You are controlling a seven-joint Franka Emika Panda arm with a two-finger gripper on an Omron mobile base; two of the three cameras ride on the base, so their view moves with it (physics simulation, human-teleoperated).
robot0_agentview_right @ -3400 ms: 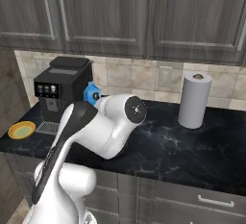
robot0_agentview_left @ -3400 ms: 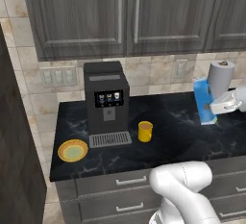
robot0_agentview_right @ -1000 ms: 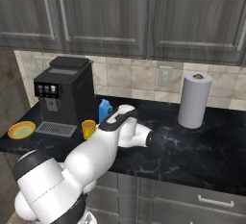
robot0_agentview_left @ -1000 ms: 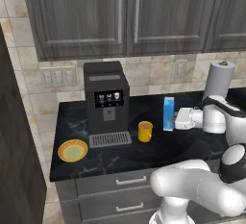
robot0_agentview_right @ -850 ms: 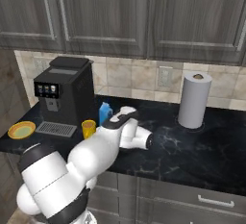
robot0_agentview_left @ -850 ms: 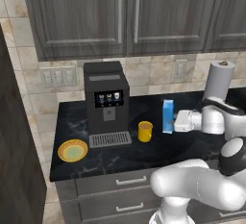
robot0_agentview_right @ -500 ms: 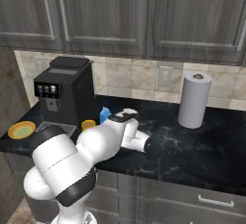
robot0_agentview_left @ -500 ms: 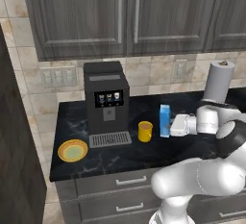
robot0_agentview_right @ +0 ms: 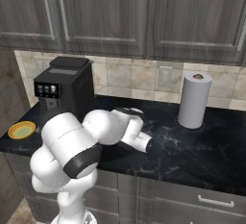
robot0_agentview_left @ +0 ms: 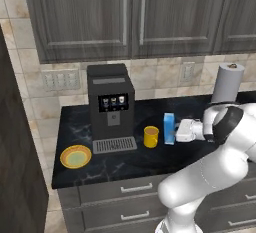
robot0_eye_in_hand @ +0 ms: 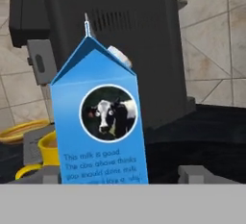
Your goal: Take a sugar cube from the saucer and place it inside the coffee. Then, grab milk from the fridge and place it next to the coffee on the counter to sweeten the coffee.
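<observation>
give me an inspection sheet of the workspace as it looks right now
surface: black marble counter over grey drawers.
job's things: milk upright on the counter just right of the coffee; saucer at far left; sugar cube not seen.
clutter: coffee machine, paper towel roll.
grippers: tool at the milk's right side, fingers spread apart from the carton.
cables: nothing seen.
surroundings: dark wall cabinets, tiled backsplash.

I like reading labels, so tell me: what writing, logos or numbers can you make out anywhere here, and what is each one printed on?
"This milk is good. The cow above thinks you should drink milk too" (last line cut off, partly guessed): on the blue milk carton, under a round cow picture.
Coffee machine screen: small icons, too blurred to read.
Nothing else legible.
</observation>
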